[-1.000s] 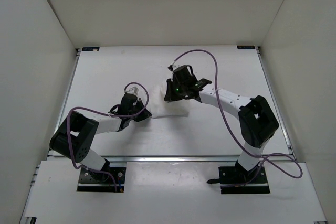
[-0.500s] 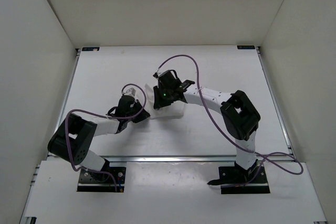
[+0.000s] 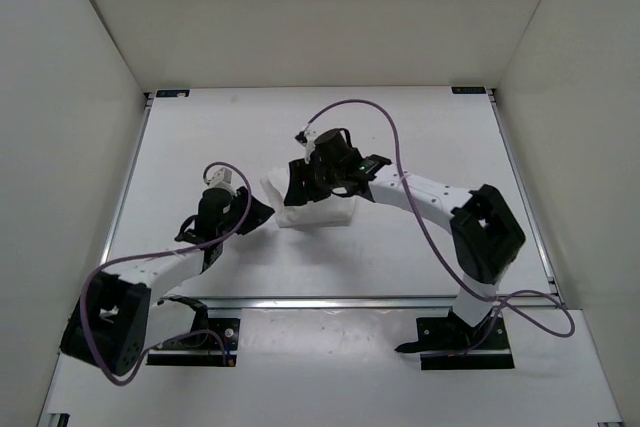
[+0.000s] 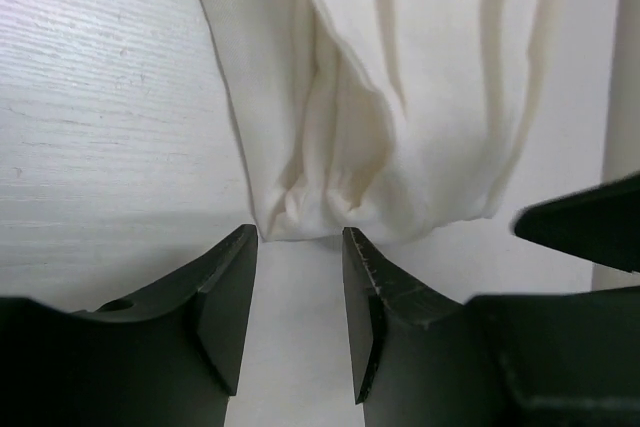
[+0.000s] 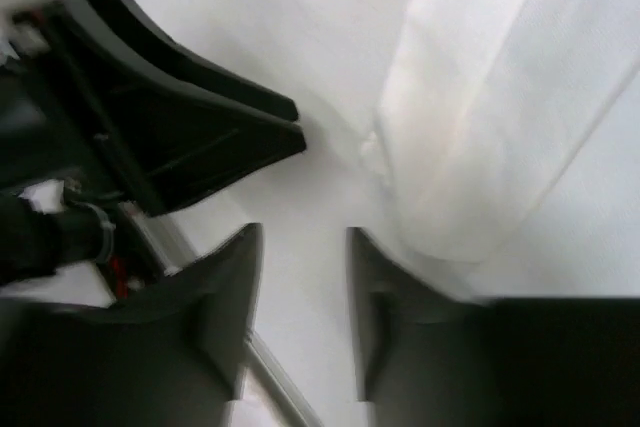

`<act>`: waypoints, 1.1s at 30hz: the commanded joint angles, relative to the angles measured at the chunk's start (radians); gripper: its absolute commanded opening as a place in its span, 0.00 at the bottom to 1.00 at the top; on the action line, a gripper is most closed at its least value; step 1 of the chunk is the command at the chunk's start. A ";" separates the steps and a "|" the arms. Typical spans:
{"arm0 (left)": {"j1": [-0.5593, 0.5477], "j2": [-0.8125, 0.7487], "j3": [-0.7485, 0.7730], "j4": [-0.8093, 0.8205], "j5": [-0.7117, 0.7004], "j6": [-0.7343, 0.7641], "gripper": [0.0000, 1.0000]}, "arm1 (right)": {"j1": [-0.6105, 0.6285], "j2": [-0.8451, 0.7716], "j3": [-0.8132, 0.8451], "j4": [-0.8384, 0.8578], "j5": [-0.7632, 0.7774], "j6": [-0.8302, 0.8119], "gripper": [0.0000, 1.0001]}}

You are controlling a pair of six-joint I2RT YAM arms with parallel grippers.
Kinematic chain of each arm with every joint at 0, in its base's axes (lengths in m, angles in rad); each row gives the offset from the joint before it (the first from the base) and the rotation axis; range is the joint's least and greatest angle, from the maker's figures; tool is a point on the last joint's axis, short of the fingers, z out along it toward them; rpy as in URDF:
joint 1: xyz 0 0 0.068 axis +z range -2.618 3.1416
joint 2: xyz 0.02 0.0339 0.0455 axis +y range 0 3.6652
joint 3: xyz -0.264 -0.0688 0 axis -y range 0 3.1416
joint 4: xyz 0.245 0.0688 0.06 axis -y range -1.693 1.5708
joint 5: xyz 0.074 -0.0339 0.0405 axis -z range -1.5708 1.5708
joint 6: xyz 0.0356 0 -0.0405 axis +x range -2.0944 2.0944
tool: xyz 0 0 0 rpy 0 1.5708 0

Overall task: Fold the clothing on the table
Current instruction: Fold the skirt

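White fabric garment (image 3: 318, 209), creased and gathered into a compact folded bundle, lies flat on the tabletop (image 3: 430, 137). Left gripper (image 4: 298, 247): jaws spread, nothing between them. Its tips sit just short of the garment's bunched near-left end. Right gripper (image 5: 305, 242): jaws spread, empty, well above the garment's far-left part, with fabric below.

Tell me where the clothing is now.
Top view: the clothing lies near the middle of the table, right of the left end effector, with the right end effector over its far edge.
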 commanded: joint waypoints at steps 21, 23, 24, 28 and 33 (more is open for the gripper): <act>0.117 -0.451 -0.051 -0.310 -0.031 0.017 0.51 | -0.003 0.408 0.293 -0.086 -0.050 -0.038 0.00; 0.125 -0.460 -0.037 -0.333 -0.014 0.028 0.51 | -0.006 0.376 0.328 -0.132 -0.050 -0.068 0.00; 0.128 -0.462 -0.017 -0.352 0.000 0.035 0.52 | 0.008 0.320 0.327 -0.132 -0.045 -0.075 0.00; 0.151 -0.463 0.066 -0.434 0.062 0.104 0.56 | -0.015 0.015 0.165 -0.051 -0.009 -0.069 0.08; 0.143 -0.473 0.156 -0.535 0.125 0.158 0.58 | -0.142 -0.281 -0.148 0.146 -0.086 0.004 0.18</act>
